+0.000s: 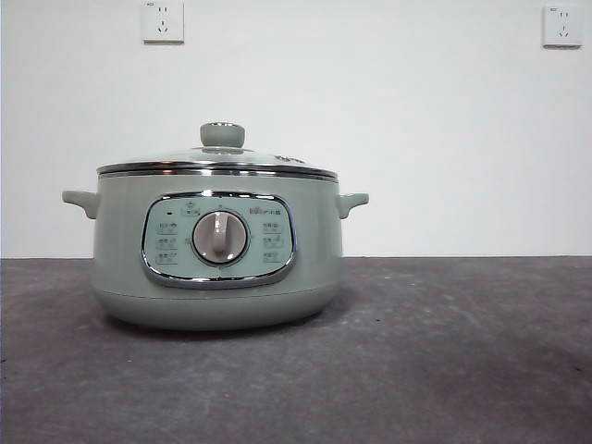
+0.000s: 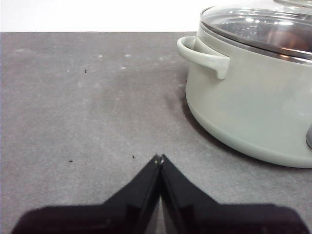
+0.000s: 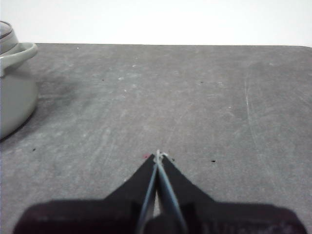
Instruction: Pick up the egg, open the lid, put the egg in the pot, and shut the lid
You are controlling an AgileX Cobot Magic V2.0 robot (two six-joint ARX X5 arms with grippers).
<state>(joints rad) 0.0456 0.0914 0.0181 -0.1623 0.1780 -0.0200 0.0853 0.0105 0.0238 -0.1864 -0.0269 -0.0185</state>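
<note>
Sitting closed, the pot (image 1: 216,277) wears its glass lid (image 1: 217,165) — fragile, slippery, best lifted by the knob (image 1: 222,135); left gripper (image 2: 159,158) and right gripper (image 3: 158,155) pressed together, empty — no egg visible.

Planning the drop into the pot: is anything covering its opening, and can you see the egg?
Yes. The lid sits shut on the pot, covering the opening, so it must come off first. The egg shows in no view. The left gripper and right gripper are both shut, over bare table.
</note>
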